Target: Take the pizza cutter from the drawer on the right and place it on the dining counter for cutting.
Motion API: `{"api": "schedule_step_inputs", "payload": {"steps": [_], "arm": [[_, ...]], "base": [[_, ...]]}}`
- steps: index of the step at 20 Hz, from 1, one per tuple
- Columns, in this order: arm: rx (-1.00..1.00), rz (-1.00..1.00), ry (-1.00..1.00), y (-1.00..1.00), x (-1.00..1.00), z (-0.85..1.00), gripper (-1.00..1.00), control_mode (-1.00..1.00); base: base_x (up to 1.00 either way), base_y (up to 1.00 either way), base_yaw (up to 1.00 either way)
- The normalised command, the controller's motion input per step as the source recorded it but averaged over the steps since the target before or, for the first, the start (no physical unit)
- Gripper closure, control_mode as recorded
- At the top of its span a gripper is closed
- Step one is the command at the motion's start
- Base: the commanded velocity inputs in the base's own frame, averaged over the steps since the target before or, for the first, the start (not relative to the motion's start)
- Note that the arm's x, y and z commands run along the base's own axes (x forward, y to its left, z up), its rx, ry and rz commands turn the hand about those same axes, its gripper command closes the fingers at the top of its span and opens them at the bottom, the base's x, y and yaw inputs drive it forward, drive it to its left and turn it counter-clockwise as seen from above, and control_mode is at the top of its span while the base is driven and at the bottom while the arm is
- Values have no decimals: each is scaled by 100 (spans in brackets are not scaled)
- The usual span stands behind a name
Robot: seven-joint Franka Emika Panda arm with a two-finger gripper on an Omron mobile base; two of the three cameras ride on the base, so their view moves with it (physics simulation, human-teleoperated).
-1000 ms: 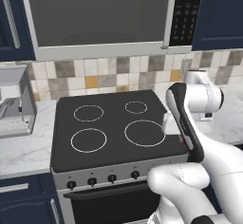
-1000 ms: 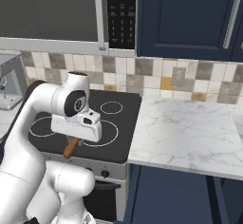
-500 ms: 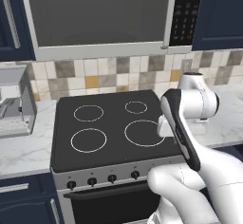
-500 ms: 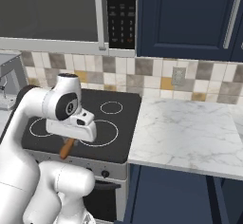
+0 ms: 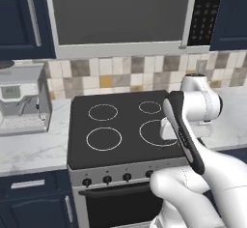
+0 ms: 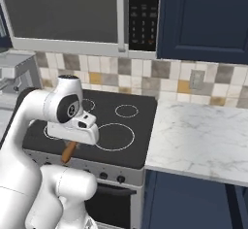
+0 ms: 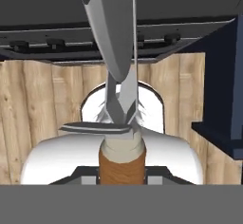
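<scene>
Gripping the pizza cutter [image 7: 121, 163] by its brown handle, gripper [image 6: 69, 151] hangs at the black stove's [image 6: 104, 138] front edge; marble bench [image 6: 198, 140] well right; wood floor [image 7: 42, 99] below.

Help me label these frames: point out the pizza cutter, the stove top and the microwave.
pizza cutter [image 7: 121, 163]: hand view, brown wooden handle.
stove top [image 5: 120, 125]: left base view, black glass between the rings.
microwave [image 6: 63, 9]: right base view, dark door window.

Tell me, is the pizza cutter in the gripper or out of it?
In it: the hand view shows the pizza cutter's brown handle clamped in the gripper, blade pointing away.
</scene>
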Motion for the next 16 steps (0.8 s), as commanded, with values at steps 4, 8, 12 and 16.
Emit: {"api": "schedule_step_inputs", "payload": {"steps": [4,8,12,16], "arm": [[0,0,0,0,0,0,100,100],[0,0,0,0,0,0,100,100],[0,0,0,0,0,0,100,100],[0,0,0,0,0,0,100,100]], "base": [[-47,83,47],[-50,62,73],[-19,14,99],[-3,0,100]]}}
